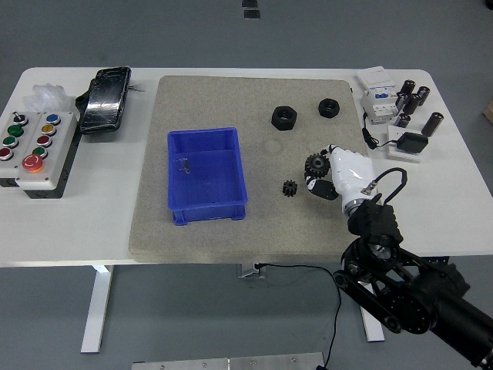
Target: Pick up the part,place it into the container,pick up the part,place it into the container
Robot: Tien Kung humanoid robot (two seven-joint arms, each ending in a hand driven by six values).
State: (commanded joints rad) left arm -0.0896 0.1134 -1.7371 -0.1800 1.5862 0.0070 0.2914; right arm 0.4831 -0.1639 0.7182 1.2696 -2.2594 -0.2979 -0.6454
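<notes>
A blue container (206,176) stands on the grey mat, left of centre. A larger black gear (313,163) is held above the mat to its right. My right hand (323,171), white-backed on a black arm from the lower right, holds this gear and hides part of it. A smaller black gear (290,187) lies just left of the hand, apart from it. Two black nuts (284,117) (330,107) lie farther back on the mat. The left arm is out of view.
A button box (32,144) and a black phone-like device (106,100) are at the table's left. White electrical parts (377,96), black cylinders (414,99) and a black square pad (411,143) are at the back right. A cable runs near my right wrist.
</notes>
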